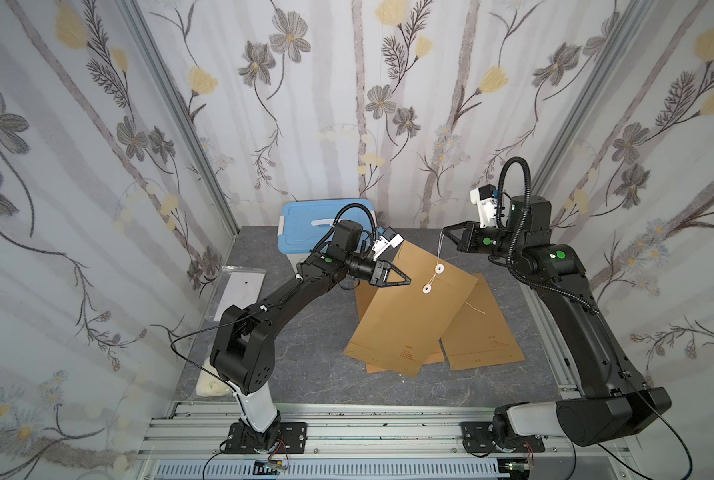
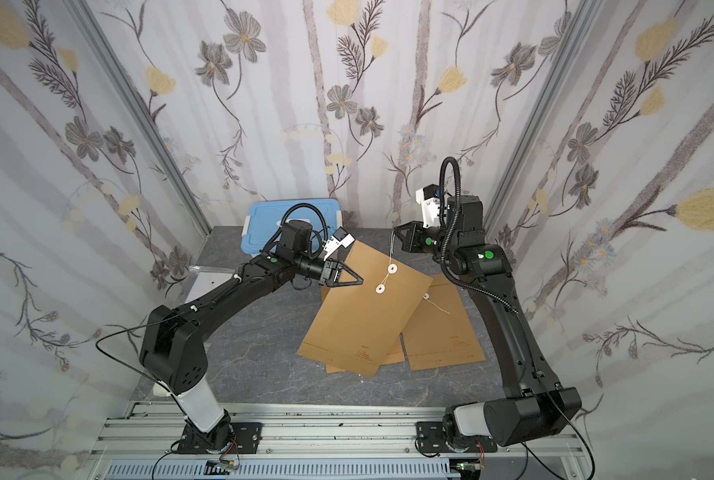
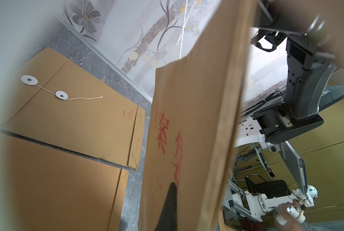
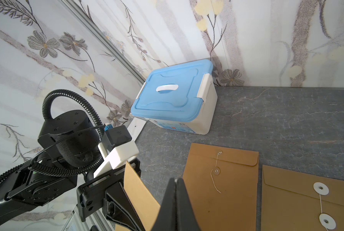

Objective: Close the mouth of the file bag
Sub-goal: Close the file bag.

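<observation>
The file bag [image 1: 405, 320] [image 2: 363, 320] is a brown paper envelope, held tilted above the table. My left gripper [image 1: 407, 281] [image 2: 361, 281] is shut on its left edge; the left wrist view shows the bag [image 3: 187, 120] close up, with one black finger [image 3: 169, 208] against it. Its white string [image 1: 440, 249] [image 2: 390, 253] links the lower disc [image 1: 428, 289] to the upper disc [image 1: 439, 269], then rises to my right gripper [image 1: 444, 230] [image 2: 396, 230]. That gripper [image 4: 177, 179] is shut on the string's end, above the bag's top edge [image 4: 139, 192].
Two more brown file bags lie flat on the grey table, one to the right [image 1: 484, 332] [image 4: 297, 200] and one partly under the held bag [image 1: 365, 299] [image 4: 223, 190]. A blue-lidded white box [image 1: 305, 232] [image 4: 173, 94] stands in the back left corner. A flat clear packet [image 1: 238, 291] lies at the left edge.
</observation>
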{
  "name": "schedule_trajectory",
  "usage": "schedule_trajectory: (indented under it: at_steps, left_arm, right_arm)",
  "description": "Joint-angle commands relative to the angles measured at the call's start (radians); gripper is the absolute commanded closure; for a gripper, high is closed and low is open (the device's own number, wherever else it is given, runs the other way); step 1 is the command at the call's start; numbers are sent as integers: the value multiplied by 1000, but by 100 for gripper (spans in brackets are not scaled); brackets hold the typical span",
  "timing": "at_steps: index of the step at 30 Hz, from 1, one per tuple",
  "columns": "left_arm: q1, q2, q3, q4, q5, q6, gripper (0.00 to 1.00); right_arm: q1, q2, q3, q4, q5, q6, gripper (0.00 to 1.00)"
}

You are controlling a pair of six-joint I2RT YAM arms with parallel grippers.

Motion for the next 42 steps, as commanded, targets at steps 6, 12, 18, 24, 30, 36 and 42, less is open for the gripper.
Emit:
schedule_trajectory:
  at_steps: [6,12,18,24,30,36,42]
  left_arm:
    - [-11,11,20,9,27,21,100]
    - [-16,14,25,8,22,20,100]
    - [-24,19,24,38,11,-5,100]
    - [-25,21,10,104,-7,-58,100]
    - [-23,28,-34,255,-19,-168,100]
    - [-21,31,-65,374,-23,-247,100]
    - [-19,36,-85,461,-22,-307,100]
  right_arm:
    - [55,11,-1,62,27,19,100]
    - [108,24,2,82,46,25,100]
    - [157,44,13,102,61,38,100]
    - [204,54,3,122,75,48,100]
    - [250,51,-39,182,74,82,100]
    - [284,51,-75,242,70,111,100]
    - [308,60,-87,277,63,127,100]
